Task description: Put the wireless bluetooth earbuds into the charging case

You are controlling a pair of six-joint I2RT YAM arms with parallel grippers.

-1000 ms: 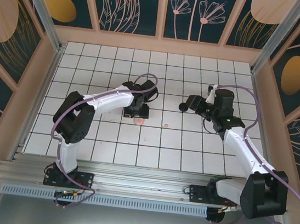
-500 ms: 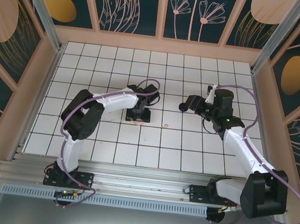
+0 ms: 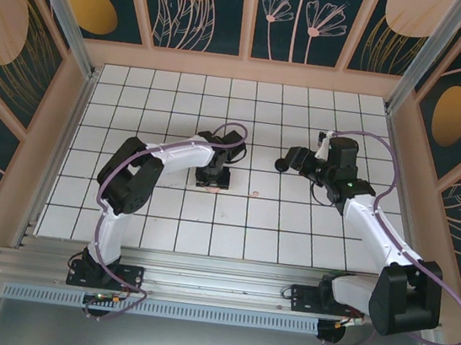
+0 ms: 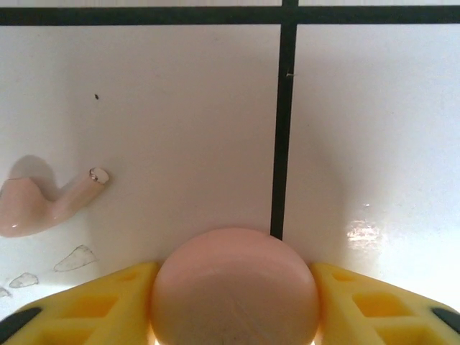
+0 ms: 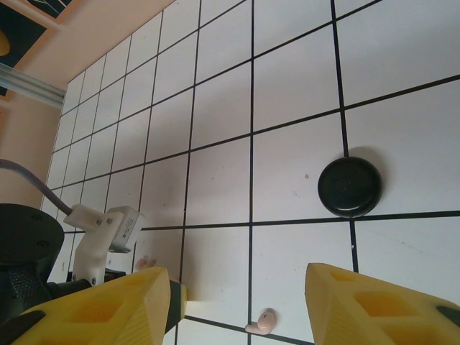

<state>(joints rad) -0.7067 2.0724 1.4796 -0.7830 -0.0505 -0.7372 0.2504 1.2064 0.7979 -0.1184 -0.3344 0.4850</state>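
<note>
fingers [image 4: 93,309] of left gripper [image 4: 233,277], yellow, sat at the near edge of the left wrist view and were closed against both sides of pink case [image 4: 233,302]. case was a smooth round matte dome resting on white tiled table [image 4: 374,129], just over a black grout line. off to its side in that view lay pink earbud [image 4: 39,205], apart from the case and the fingers. it was pale glossy pink with a rounded bulb body and a short bent stem ending in a small shiny tip, lying on its side with a soft shadow behind.

right gripper [image 5: 237,273] was spread wide in the right wrist view, nothing between its yellow fingers [image 5: 108,309]. just past the gap a pink earbud [image 5: 261,323] lay on a tile near a grout line, tiny and curled. farther out sat black case [image 5: 350,187], a flat round disc at a tile's edge, well apart from the earbud.

top view: left gripper [image 3: 211,175] was low over the middle tiles. pink earbud [image 3: 255,194] was a small pale speck between the arms, closer to the left one. right gripper [image 3: 290,161] was beyond it, pointing toward the left arm.
</note>
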